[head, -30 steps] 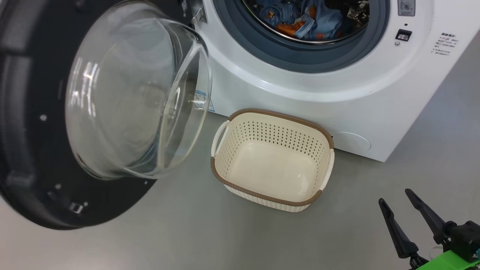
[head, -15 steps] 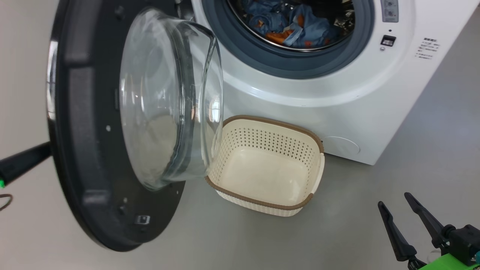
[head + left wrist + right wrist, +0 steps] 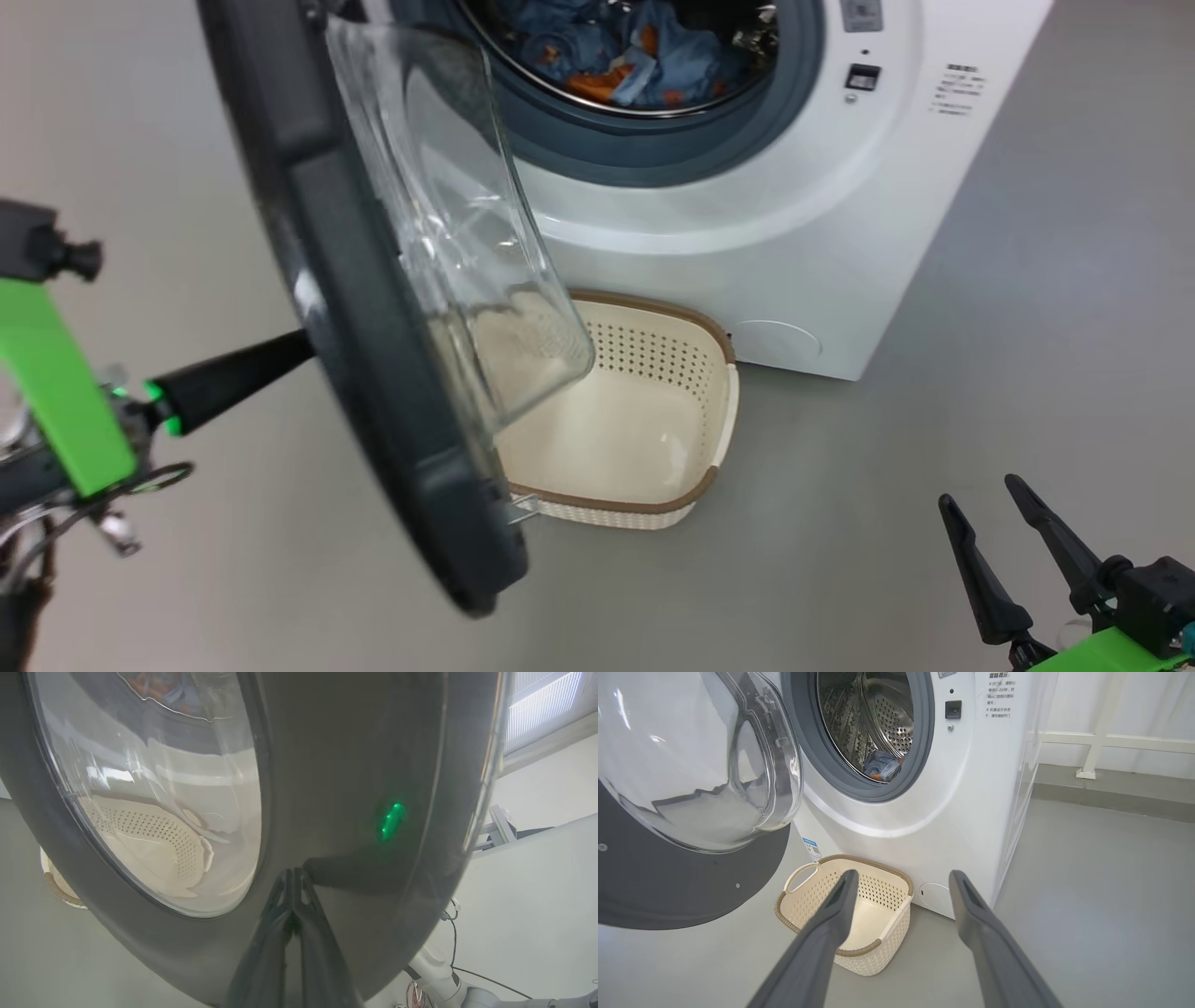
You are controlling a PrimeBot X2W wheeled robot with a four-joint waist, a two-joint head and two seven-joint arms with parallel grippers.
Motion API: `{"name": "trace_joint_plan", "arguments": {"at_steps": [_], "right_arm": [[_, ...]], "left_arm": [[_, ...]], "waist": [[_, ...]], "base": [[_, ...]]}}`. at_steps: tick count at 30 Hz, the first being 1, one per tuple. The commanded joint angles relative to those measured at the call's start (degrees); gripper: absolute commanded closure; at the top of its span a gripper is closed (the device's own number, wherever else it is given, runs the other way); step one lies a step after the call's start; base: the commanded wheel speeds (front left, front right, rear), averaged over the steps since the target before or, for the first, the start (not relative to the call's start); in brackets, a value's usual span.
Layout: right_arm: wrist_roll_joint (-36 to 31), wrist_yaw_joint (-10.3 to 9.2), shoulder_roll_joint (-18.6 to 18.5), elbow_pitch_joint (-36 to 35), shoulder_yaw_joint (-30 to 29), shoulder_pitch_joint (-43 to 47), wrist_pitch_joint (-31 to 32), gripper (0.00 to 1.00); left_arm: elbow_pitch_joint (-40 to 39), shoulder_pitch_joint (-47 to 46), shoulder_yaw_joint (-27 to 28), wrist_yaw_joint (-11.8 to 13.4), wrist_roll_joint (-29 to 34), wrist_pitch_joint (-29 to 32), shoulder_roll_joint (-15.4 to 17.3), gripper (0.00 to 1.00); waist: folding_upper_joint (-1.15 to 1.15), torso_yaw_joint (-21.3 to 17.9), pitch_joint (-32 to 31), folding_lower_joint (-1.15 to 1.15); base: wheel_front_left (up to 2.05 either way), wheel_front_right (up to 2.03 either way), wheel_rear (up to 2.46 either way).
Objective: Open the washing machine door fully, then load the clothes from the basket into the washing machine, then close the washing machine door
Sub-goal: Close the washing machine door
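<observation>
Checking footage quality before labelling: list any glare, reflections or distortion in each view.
Head view: the washing machine door looks soft along its edge, and its glass warps the basket behind it. Left wrist view: a green glint sits on the door's glossy rim, and the upper right corner is blown out. Right wrist view: white highlights streak the glass.

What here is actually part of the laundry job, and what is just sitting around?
Part of the job:
washing machine; washing machine door, ajar; clothes in the drum; basket, empty; left gripper, shut, tips at the door; right gripper, open.

Just around:
white railing; slatted window.
</observation>
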Motion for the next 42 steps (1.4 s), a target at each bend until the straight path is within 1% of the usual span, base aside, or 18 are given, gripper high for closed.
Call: {"name": "trace_joint_plan", "arguments": {"at_steps": [1, 4, 9, 15, 21, 24, 29, 33, 38, 42], "right_arm": [[-0.5, 0.16, -0.7, -1.4, 0.7, -1.6, -0.3, 0.00], [-0.5, 0.16, -0.5, -1.4, 0.7, -2.1, -0.3, 0.00], [-0.5, 0.16, -0.1, -1.5, 0.4, -3.0, -0.3, 0.00], [-0.5, 0.16, 0.7, -1.2, 0.5, -3.8, -0.3, 0.00], [-0.4, 0.16, 1.4, -1.0, 0.7, -4.7, -0.3, 0.00], [-0.3, 0.16, 1.5, -0.9, 0.9, -4.9, -0.3, 0.00], [-0.4, 0.16, 1.9, -0.7, 0.9, -5.0, -0.3, 0.00], [-0.4, 0.16, 2.0, -0.6, 0.8, -4.9, -0.3, 0.00], [-0.5, 0.16, 1.8, -0.5, 0.7, -4.4, -0.3, 0.00], [-0.6, 0.16, 1.5, -0.4, 0.9, -3.9, -0.3, 0.00]], "left_arm": [[-2.1, -3.8, 1.0, -0.2, 0.5, -0.6, 1.3, 1.00], [-1.7, -5.6, -1.3, -0.2, 1.6, -2.2, 0.3, 1.00], [0.1, -8.5, -4.4, -0.2, 3.3, -4.8, -0.3, 1.00], [4.4, -12.6, -7.2, -0.2, 5.8, -9.4, -1.6, 1.00], [9.0, -16.8, -10.1, -0.2, 8.0, -13.7, -2.1, 1.00], [11.9, -18.8, -10.8, -0.2, 9.3, -16.9, -1.9, 1.00], [16.4, -21.1, -11.6, -0.2, 9.5, -21.0, -1.5, 1.00], [17.7, -21.5, -12.7, -0.2, 9.6, -22.8, -1.0, 1.00], [18.3, -20.1, -14.3, -0.2, 8.2, -24.9, 0.0, 1.00], [18.0, -17.5, -15.0, -0.2, 7.4, -27.0, 1.4, 1.00]], "waist": [[0.00, -1.9, 0.6, 0.00], [0.00, -4.3, 1.1, 0.00], [0.00, -7.9, 2.1, 0.00], [0.00, -11.8, 2.8, 0.00], [0.00, -15.3, 3.5, 0.00], [0.00, -16.6, 3.6, 0.00], [0.00, -17.4, 3.5, 0.00], [0.00, -17.3, 3.2, 0.00], [0.00, -16.4, 2.3, 0.00], [0.00, -15.6, 1.1, 0.00]], "base": [[0.00, 0.00, 0.00], [0.00, 0.00, 0.00], [0.00, 0.00, 0.00], [0.00, 0.00, 0.00], [0.00, 0.00, 0.00], [0.00, 0.00, 0.00], [0.00, 0.00, 0.00], [0.00, 0.00, 0.00], [0.00, 0.00, 0.00], [0.00, 0.00, 0.00]]}}
